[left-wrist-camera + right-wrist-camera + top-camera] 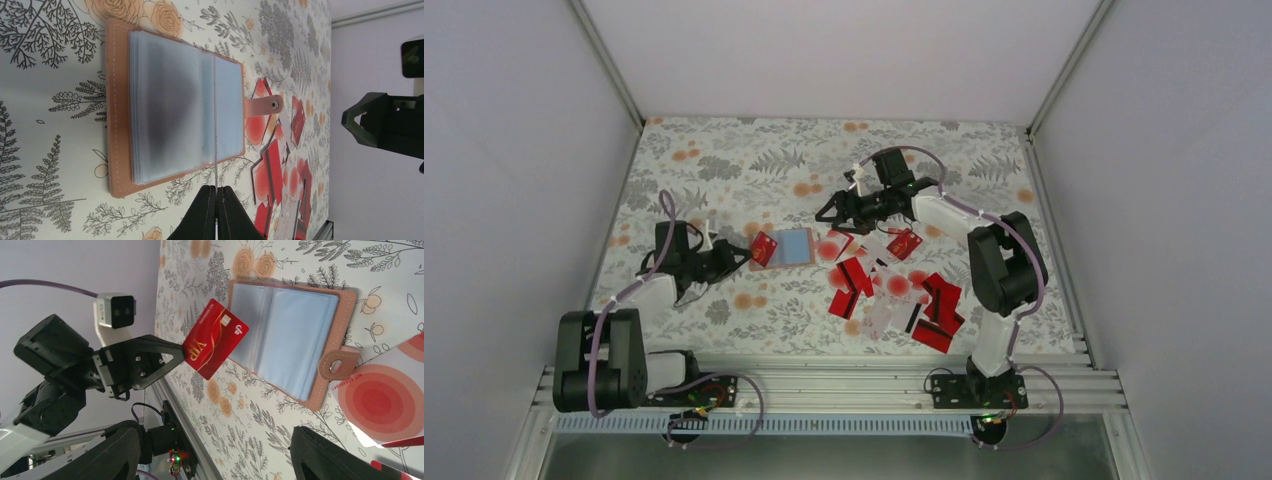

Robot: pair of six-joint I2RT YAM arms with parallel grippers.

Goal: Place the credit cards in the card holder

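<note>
The card holder (798, 245) lies open on the flowered table, tan outside with pale grey-blue sleeves; it also shows in the left wrist view (170, 107) and the right wrist view (295, 335). My left gripper (746, 257) is shut on a red credit card (763, 249), held on edge over the holder's left side; the card is edge-on in the left wrist view (215, 125) and shows its face in the right wrist view (216, 339). My right gripper (829, 214) is open and empty, just right of the holder. Several red and white credit cards (894, 290) lie scattered to the right.
A white card with a red blot (385, 400) lies beside the holder's strap (339, 363). The card pile shows in the left wrist view (280, 185). White walls enclose the table; a metal rail (824, 385) runs along the near edge.
</note>
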